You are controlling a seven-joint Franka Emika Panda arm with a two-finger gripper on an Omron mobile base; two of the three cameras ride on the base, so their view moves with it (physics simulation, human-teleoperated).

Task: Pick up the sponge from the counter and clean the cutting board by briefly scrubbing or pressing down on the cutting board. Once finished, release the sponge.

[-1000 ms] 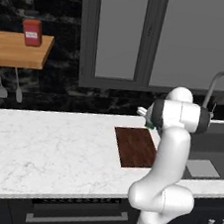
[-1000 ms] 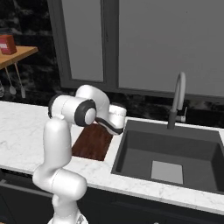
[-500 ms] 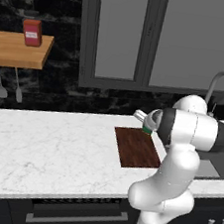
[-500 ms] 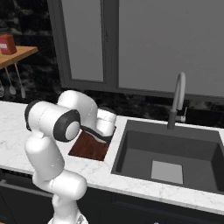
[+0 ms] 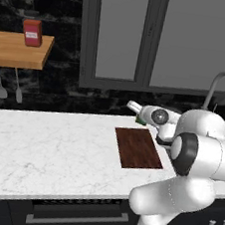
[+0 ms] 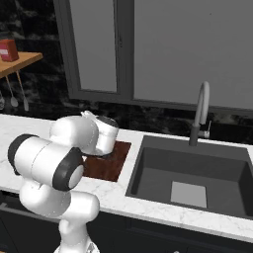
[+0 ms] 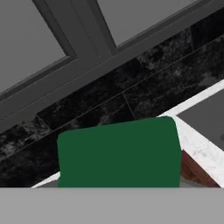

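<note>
Dark green-topped rectangular sponge (image 7: 119,153) is gripped in the closed tool (image 5: 139,119), held above the far edge of the reddish-brown wooden cutting board (image 5: 138,148) on the white marble surface (image 5: 49,151).

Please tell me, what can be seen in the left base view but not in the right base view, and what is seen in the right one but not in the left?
The left base view shows a long bare stretch of the counter and a green sliver of the sponge at the gripper.

The right base view shows the whole dark sink basin.

Both show the cutting board, the faucet, the wooden shelf and the red box on it.
</note>
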